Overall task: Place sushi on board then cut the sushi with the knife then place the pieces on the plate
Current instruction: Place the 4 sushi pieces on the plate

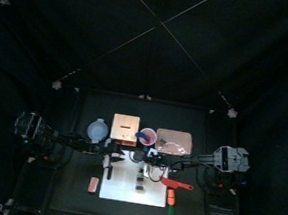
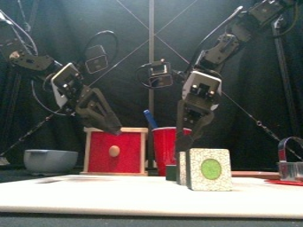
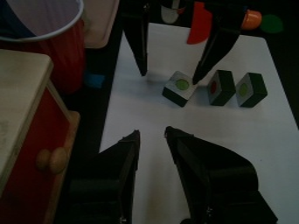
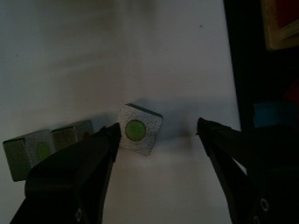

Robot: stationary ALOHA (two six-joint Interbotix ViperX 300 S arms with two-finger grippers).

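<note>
Sushi pieces (image 3: 176, 87): three are counted, square, two with round green centres and one with a round red centre.
Board (image 3: 233, 144): one, flat, white.
Right fingers (image 4: 76, 171): spread wide.
Left fingers (image 3: 111, 171): slightly parted.

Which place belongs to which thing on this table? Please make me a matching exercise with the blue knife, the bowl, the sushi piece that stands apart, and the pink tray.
Things:
1. blue knife
2. blue-grey bowl
3. separated sushi piece
4. pink tray

Places:
A. between the open jaws of the right end effector
B. left of the wooden box, seen from the front
C. in the red cup
D. right of the red cup, seen from above

Pairs: 1-C, 2-B, 3-A, 4-D
</note>
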